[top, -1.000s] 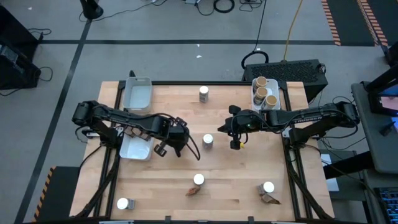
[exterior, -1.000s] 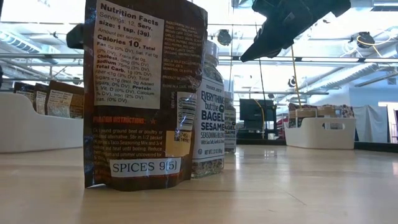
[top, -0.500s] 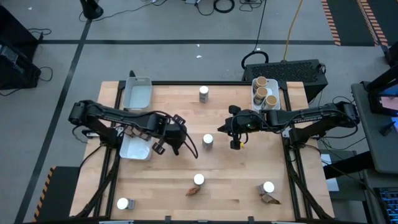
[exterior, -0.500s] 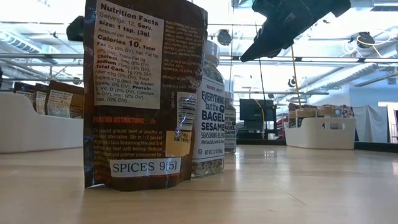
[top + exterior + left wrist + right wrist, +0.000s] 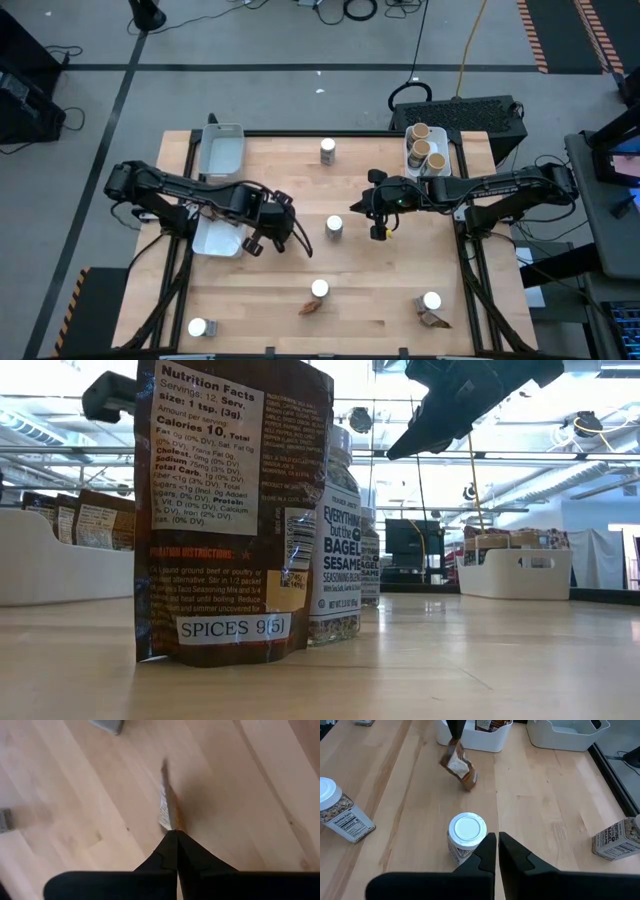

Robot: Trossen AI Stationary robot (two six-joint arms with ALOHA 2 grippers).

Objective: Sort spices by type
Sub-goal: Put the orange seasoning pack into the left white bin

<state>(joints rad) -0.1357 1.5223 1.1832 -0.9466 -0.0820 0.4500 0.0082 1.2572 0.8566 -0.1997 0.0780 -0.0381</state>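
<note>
Brown seasoning packet hangs pinched by its top edge in the left gripper, right beside the white tray where more packets sit, presumably its destination. Right gripper hovers closed and empty, a white-lidded jar just ahead of its fingertips.

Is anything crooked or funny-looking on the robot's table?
Yes. A brown packet dangles tilted, pinched at its top edge by the shut left gripper, just in front of the white tray that holds other packets. The white-lidded jar nearby stands upright, and nothing looks spilled.
</note>
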